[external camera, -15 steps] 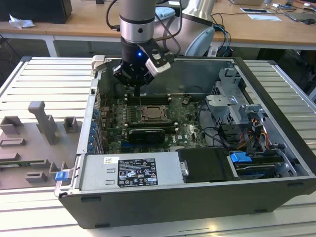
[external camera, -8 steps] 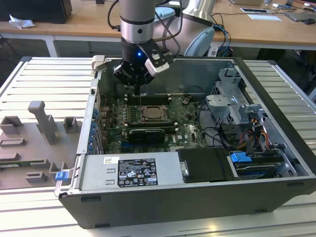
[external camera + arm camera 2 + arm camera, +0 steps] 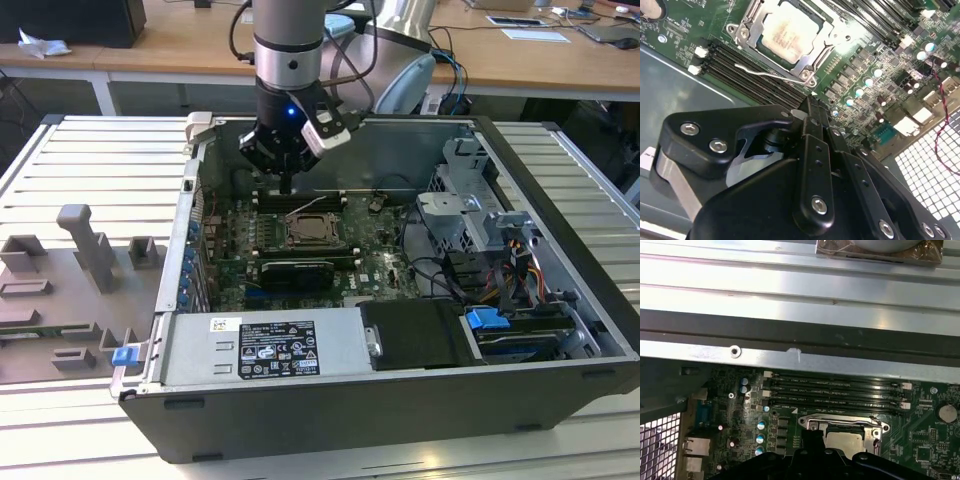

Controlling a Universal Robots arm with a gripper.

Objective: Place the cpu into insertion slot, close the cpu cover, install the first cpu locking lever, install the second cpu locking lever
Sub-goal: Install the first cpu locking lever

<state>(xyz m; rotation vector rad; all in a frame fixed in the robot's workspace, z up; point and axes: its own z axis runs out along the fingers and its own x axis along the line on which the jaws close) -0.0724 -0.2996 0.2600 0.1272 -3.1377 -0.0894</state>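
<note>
Cpu (image 3: 789, 34): small flat square chip, pale silver-beige face up, seated inside the insertion slot (image 3: 740, 31). Insertion slot: square socket with silvery rim, set in the green circuit board (image 3: 685, 30); reference point for every entry below. Cpu cover (image 3: 817, 47): silvery frame plate, lying flat over the slot and framing the chip's face; same in the first wrist view. Locking lever (image 3: 760, 73): thin bent wire along the slot's edge on the side of the memory slots; latched or free, cannot tell. Memory slots (image 3: 835, 389): long narrow black rows, just beside the slot and parallel to one of its edges. Gripper (image 3: 287, 186): black, at the end of the arm, hanging over the memory slots just beside the slot, tip near the slot's corner by the lever; fingers (image 3: 812, 140) pressed together, narrow, nothing between them; contact with board or lever not discernible. Capacitors (image 3: 860, 92): row of small pale-topped cans on the board, near the slot, past the cover's edge. Power supply (image 3: 265, 345): silvery box with a label, apart from the slot, on the side opposite the memory slots. Drive cage (image 3: 470, 200): grey metal, well apart from the slot. Computer case (image 3: 350, 425): dark open box around the slot and board. Fixture blocks (image 3: 85, 245): grey shapes outside the case, well apart from the slot, on the grooved metal table (image 3: 90, 150).
</note>
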